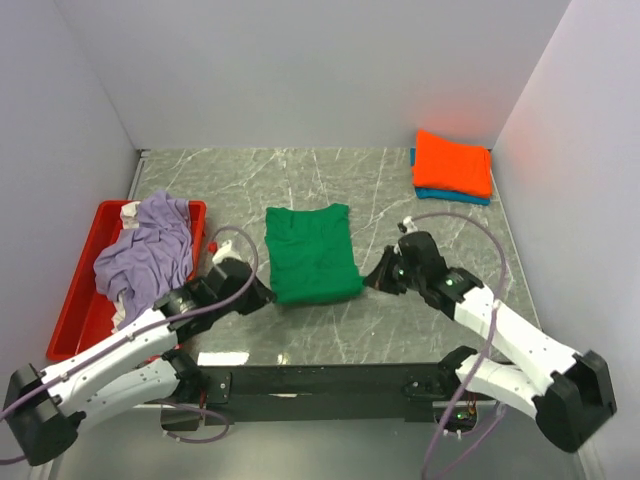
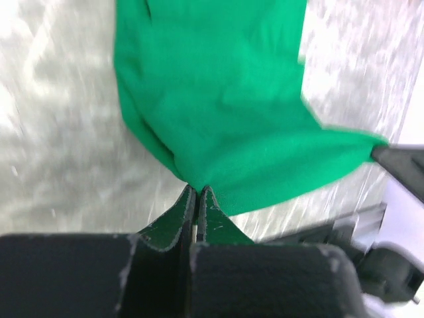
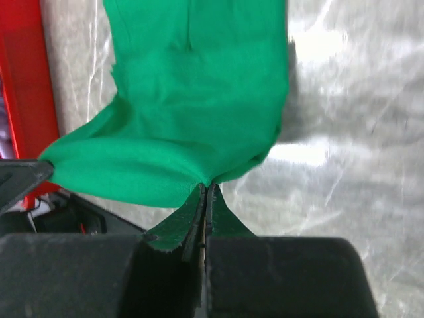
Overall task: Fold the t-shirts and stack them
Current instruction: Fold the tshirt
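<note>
My left claw [image 2: 197, 192] is pinched tight on the near left corner of the green tee [image 1: 312, 253], and my right claw [image 3: 206, 189] is pinched tight on its near right corner. The near hem runs between the two claws. The tee lies on the table [image 1: 420, 320] just right of the red tray [image 1: 75, 310], as a folded oblong. Its long axis runs from my side toward the far wall, leaning slightly left at the far end. The short edges face me and the wall.

The lavender tee [image 1: 150, 255] sits crumpled along most of the tray's length, inside the right rim. Well right of the tray, in the far corner, the orange tee [image 1: 453, 163] lies folded on top of the blue tee [image 1: 450, 195]. Only a thin blue edge shows.
</note>
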Action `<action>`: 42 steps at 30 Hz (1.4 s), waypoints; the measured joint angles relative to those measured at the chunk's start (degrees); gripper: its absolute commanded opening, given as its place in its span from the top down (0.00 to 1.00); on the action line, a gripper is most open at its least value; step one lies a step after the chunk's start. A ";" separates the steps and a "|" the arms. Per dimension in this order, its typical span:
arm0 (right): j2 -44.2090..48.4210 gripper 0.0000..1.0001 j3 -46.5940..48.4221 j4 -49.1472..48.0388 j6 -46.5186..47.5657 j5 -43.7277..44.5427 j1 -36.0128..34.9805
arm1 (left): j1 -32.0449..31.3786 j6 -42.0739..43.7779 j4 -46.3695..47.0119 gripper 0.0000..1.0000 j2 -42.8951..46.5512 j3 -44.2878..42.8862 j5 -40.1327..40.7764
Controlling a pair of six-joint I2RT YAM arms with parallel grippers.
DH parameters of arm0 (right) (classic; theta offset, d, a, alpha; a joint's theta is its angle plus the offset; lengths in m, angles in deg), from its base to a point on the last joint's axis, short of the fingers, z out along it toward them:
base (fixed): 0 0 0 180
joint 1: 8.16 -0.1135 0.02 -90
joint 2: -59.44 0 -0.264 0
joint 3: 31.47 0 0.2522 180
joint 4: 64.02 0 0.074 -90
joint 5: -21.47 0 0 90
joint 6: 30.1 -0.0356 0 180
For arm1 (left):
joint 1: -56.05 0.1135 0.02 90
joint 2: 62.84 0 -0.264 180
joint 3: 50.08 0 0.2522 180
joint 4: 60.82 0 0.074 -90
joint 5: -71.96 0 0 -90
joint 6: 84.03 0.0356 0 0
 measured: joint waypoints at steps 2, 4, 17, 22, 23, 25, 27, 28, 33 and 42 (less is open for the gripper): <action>-3.82 1.00 3.69 -0.13 0.98 0.57 0.26 | 3.74 2.03 0.81 1.00 -2.60 -2.16 -1.22; -7.98 1.00 7.58 -0.04 2.19 0.52 1.01 | 9.07 4.70 1.14 1.00 -5.49 -4.76 -3.85; -38.60 1.00 36.35 -0.02 6.64 -5.27 9.66 | 26.51 15.87 5.57 1.00 -29.81 -22.27 -15.06; -48.17 1.00 45.70 1.60 7.08 -8.44 12.52 | 30.12 17.88 6.71 1.00 -40.76 -30.23 -18.16; -50.07 1.00 47.71 1.88 7.19 -9.01 13.07 | 30.60 18.16 6.80 1.00 -42.95 -32.04 -18.64; -53.57 1.00 51.45 2.54 7.45 -9.73 14.08 | 31.54 18.91 7.06 1.00 -47.45 -36.04 -19.58; -56.48 1.00 54.14 2.51 7.56 -10.60 15.10 | 32.39 19.37 7.28 1.00 -51.89 -39.65 -20.63; -57.94 1.00 55.45 2.73 7.58 -11.13 15.58 | 32.74 19.47 7.37 1.00 -53.92 -41.20 -20.96; -66.16 0.91 63.60 4.22 7.85 -13.68 17.31 | 33.94 19.82 6.69 1.00 -62.18 -48.19 -22.51; -73.16 0.53 71.80 6.82 9.05 -14.88 19.93 | 38.47 22.91 6.82 0.26 -69.05 -56.59 -25.64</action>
